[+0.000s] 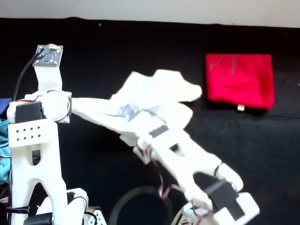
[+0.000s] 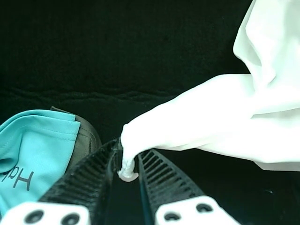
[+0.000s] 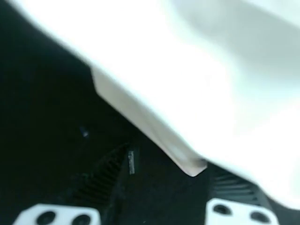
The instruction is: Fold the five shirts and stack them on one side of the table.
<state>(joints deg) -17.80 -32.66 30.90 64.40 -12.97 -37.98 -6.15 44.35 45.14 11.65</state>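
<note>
- One white shirt (image 1: pixel 159 89) is being held up, bunched, over the middle of the counter (image 1: pixel 117 42), with a corner being drawn out leftward.
- That corner is being clamped by the left pincer (image 2: pixel 127 159).
- The right pincer (image 3: pixel 166 161) is being held apart, with the white shirt's edge draped across it.
- A folded red shirt (image 1: pixel 240 79) is lying at the far right.
- A teal shirt (image 2: pixel 33 145) is being seen lying near left.
</note>
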